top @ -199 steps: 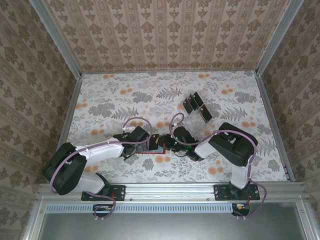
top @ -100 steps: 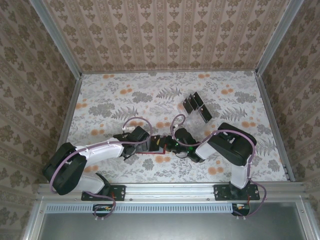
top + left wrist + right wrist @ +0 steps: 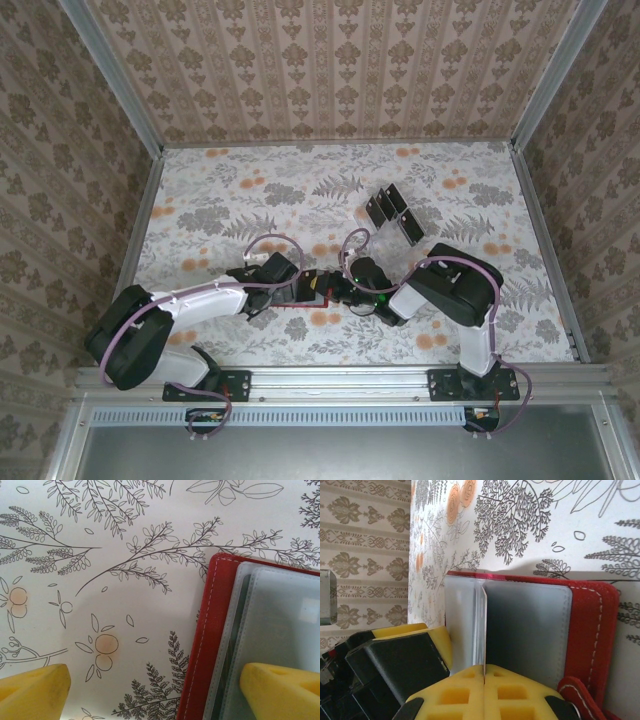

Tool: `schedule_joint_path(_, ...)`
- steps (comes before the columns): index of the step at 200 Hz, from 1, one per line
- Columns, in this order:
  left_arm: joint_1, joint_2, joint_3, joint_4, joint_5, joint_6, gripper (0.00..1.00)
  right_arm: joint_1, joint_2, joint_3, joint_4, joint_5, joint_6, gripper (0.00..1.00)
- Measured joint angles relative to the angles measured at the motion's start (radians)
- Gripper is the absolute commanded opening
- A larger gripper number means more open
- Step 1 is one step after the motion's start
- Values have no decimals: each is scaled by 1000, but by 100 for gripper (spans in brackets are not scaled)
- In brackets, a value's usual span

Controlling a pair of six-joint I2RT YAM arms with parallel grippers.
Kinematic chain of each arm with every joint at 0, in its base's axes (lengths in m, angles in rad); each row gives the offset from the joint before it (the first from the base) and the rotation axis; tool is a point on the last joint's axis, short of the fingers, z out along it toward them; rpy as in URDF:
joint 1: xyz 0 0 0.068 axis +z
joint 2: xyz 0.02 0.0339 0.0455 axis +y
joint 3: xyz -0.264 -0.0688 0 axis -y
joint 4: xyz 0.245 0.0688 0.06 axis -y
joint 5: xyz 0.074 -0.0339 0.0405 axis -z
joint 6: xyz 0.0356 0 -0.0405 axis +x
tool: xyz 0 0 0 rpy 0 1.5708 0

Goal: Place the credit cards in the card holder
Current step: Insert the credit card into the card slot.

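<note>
**Right claw pinches a sheet over the open holder**

Top view: the card holder (image 3: 300, 306) lies open at the middle of the table's (image 3: 230, 190) near edge, with both arms meeting over it. The credit cards (image 3: 393, 212) stand in a rack well apart, just right of centre, toward the back.

Left wrist: the left gripper (image 3: 155, 692) is released wide, one finger over the grey inside.

Right wrist: the right gripper (image 3: 484, 680) is clenched on a thin sheet (image 3: 482, 625). It stands edge-on along the fold. Whether it is a card or a leaf, I cannot tell.

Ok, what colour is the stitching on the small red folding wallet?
White stitching; clearest in the left wrist view.
</note>
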Motion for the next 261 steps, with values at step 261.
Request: schedule_joint_path(261,0,0,0,-6,-7,-6,99,-3,70,0,117,-23,135,0)
